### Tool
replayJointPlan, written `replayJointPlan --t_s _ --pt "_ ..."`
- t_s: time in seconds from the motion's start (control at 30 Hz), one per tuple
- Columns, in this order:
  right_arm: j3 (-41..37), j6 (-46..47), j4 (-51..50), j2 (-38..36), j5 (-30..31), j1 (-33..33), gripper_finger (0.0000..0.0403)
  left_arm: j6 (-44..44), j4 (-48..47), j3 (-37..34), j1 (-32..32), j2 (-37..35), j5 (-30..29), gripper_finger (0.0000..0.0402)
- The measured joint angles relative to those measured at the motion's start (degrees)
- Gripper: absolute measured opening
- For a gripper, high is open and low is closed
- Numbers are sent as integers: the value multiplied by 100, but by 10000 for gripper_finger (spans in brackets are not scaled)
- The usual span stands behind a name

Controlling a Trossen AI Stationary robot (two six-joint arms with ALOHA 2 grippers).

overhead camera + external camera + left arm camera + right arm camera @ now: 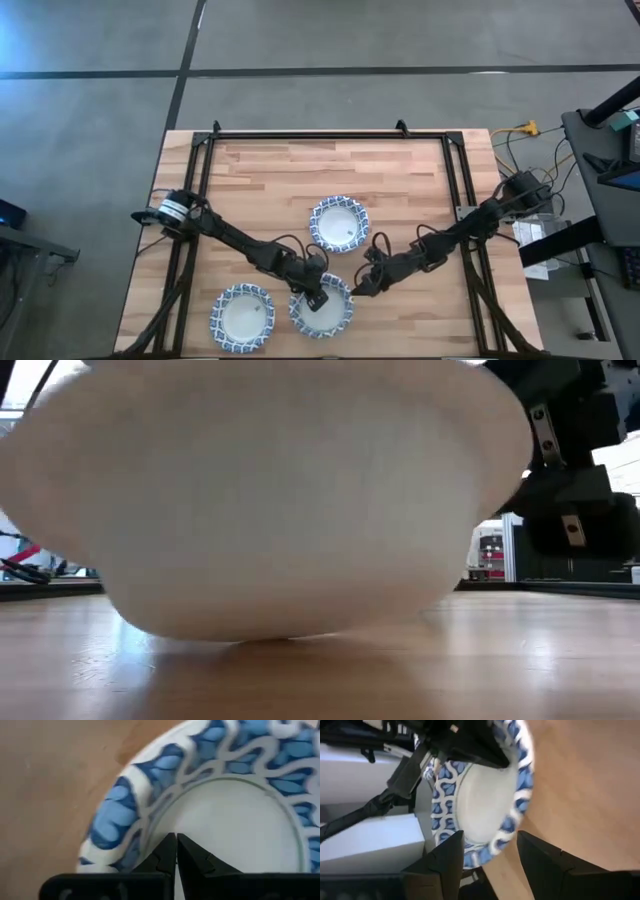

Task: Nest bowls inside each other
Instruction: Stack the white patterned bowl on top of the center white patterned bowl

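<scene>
Now both grippers (318, 299) (357, 290) at front bowl (334, 315)

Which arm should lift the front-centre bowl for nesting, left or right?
Right, probably. The left gripper is over the front-centre bowl, its fingers together above the inside. The right gripper is open beside that bowl's rim. Two other bowls sit apart.

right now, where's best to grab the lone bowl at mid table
Take the lone bowl by its patterned rim, from above, one finger inside, one outside: it sits upright, shallow, nothing touching it, so the rim is free all round. Come at its right edge; the open right hand, beside the near bowl where the left hand sits shut, looks closest.
</scene>
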Motion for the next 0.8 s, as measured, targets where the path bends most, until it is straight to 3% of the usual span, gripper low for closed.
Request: replayJointPlan --t_s 0.27,0.47,0.8 --pt "277 81 -79 368 -392 0 178 -133 50 -15 0 -1 -118 0" --pt "341 424 -77 713 -444 39 178 -133 77 -26 0 -1 -216 0" --pt "779 193 4 1236 -491 50 161 -161 152 -11 0 38 -274 0"
